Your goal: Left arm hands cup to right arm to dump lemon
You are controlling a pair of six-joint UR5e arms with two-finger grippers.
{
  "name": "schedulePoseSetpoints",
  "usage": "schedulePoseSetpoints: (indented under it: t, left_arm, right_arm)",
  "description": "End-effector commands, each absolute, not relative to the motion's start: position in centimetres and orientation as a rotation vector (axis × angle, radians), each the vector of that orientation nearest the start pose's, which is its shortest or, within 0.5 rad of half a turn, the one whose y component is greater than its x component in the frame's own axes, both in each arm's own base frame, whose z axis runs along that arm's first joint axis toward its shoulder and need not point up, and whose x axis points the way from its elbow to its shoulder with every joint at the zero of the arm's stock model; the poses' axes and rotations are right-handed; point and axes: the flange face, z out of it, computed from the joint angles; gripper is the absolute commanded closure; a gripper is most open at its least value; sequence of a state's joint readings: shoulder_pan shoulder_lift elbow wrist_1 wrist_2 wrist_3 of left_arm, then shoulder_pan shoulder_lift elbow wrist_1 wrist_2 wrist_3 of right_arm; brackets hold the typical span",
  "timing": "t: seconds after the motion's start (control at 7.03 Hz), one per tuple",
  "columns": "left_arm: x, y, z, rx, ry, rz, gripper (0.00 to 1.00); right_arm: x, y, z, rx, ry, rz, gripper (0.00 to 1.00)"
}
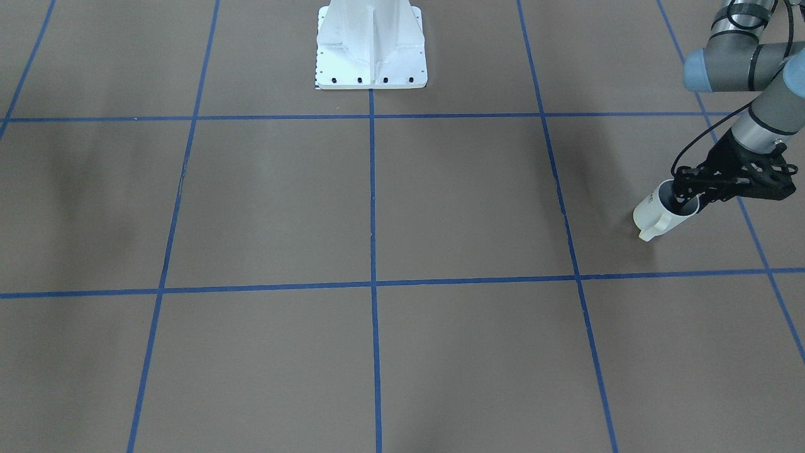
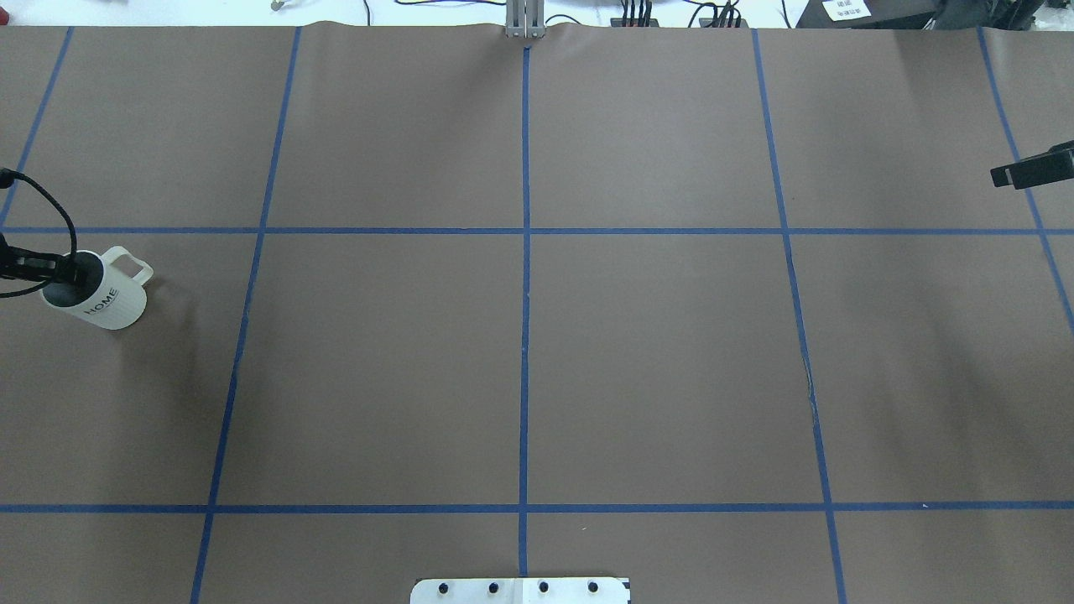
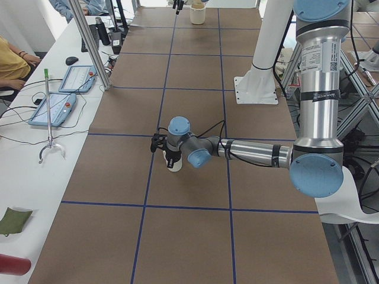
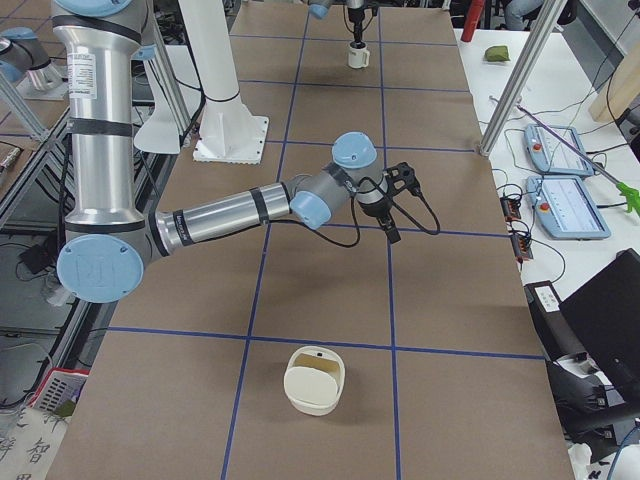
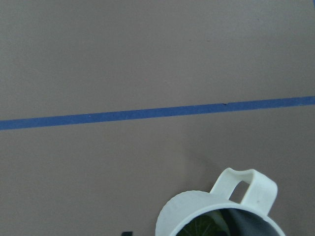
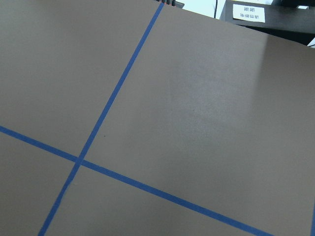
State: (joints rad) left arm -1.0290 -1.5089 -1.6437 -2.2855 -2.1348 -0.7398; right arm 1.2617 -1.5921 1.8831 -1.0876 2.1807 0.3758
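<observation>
The white cup (image 2: pixel 105 295) with "HOME" printed on it stands on the brown table at the robot's far left; it also shows in the front view (image 1: pixel 657 214). Its handle (image 5: pixel 246 187) points toward the middle of the table. Something dark greenish (image 5: pixel 206 227) lies inside it. My left gripper (image 1: pixel 684 196) is at the cup's rim. It looks open, with one fingertip (image 5: pixel 127 233) just outside the wall. My right gripper (image 2: pixel 1034 168) hangs above the table at the far right edge, empty. It is open.
A cream container (image 4: pixel 315 390) stands on the table at the robot's right end, near the right arm. The white robot base (image 1: pixel 371 56) stands at the table's middle rear. Blue tape lines (image 2: pixel 524 294) divide the brown surface into squares.
</observation>
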Motion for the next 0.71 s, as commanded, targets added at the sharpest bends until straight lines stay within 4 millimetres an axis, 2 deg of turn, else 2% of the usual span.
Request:
schedulePoseSetpoints:
  t: [0.0, 0.14, 0.28, 0.43, 0.57]
  left_arm:
    - [18.8, -46.2, 57.4, 0.247, 0.867, 0.035, 1.00]
    - [18.5, -45.9, 56.7, 0.251, 0.878, 0.038, 1.00]
    - [18.0, -45.8, 54.9, 0.230, 0.944, 0.059, 1.00]
    - [14.1, -47.3, 53.6, 0.234, 1.000, 0.009, 1.00]
    - [12.6, -49.2, 51.5, 0.234, 1.042, -0.011, 1.00]
  right_arm:
    - [-7.8, -49.5, 46.3, 0.516, -0.796, -0.178, 0.00]
    - [-7.8, -49.5, 46.0, 0.535, -0.801, -0.184, 0.00]
    - [-7.9, -49.8, 44.8, 0.611, -0.819, -0.208, 0.00]
    - [-8.4, -51.1, 42.7, 0.706, -0.840, -0.249, 0.00]
    - [-9.1, -52.3, 39.9, 0.779, -0.861, -0.279, 0.00]
